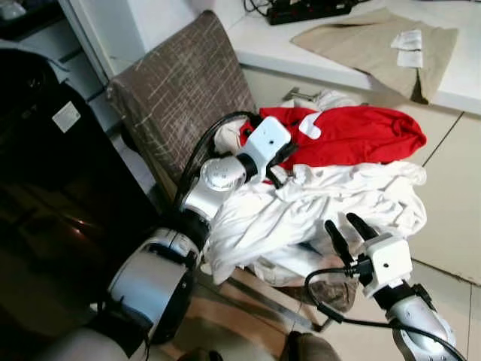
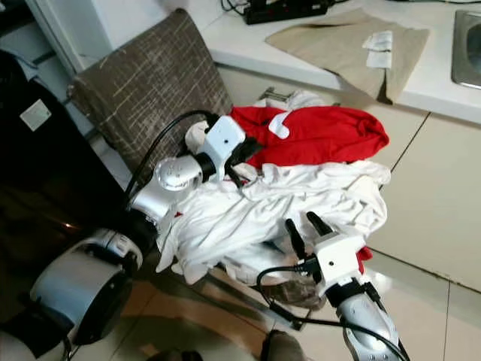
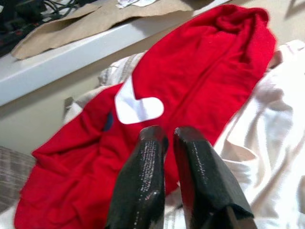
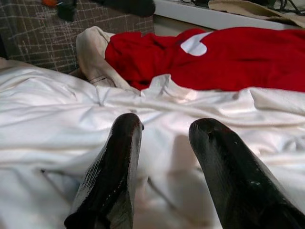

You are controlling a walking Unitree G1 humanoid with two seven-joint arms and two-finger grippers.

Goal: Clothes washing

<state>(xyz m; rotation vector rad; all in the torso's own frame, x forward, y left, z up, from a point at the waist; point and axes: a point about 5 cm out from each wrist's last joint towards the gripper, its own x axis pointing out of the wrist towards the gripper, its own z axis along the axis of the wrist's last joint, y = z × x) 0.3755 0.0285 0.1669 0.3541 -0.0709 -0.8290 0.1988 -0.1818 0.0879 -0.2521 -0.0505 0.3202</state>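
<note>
Soft red cloth [image 1: 353, 135], rumpled white fabric [image 1: 301, 203], coarse woven chair back [image 1: 180, 90]

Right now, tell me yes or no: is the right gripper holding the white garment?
No. The right gripper hovers open over the white garment, with nothing pinched between its black fingers.

Beige cloth [image 1: 376, 47] on white counter [image 1: 285, 53]

This is a room in a home, likely a kitchen or utility corner: a white counter [image 1: 301, 53] runs along pale cabinet fronts [image 2: 443, 195], with the edge of a steel sink [image 2: 467, 45] set into it (a beige cloth [image 1: 376, 41] and a black power strip [image 1: 308, 9] lie on top). A fabric-backed chair [image 1: 180, 90] heaped with laundry [image 1: 316, 203] stands on a tiled floor [image 1: 225, 331]
</note>
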